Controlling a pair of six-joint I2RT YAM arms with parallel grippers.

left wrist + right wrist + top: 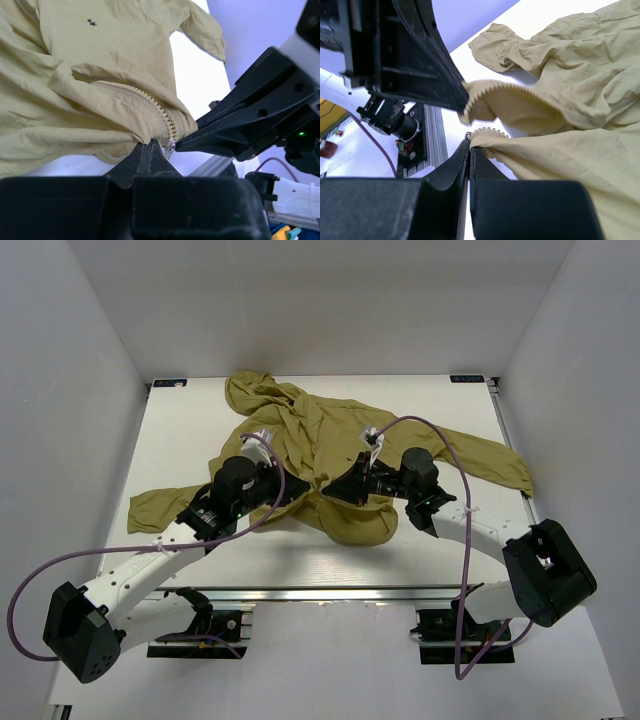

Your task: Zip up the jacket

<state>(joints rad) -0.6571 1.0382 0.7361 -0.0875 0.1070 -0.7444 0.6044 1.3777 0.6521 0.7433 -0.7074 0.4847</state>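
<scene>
Left hand [150,146] and right hand [469,141] both pinched on jacket [330,440] zipper edges.
Each clamps the bottom end of one toothed zipper strip [145,100], hands almost touching at the hem. Jacket lies wrinkled and unzipped on the table [180,440], hood toward the far edge, sleeves spread to either side.

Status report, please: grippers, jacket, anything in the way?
Left gripper shut on jacket hem at the zipper. Right gripper shut on the opposite zipper edge. Zipper open. No obstruction seen.
</scene>
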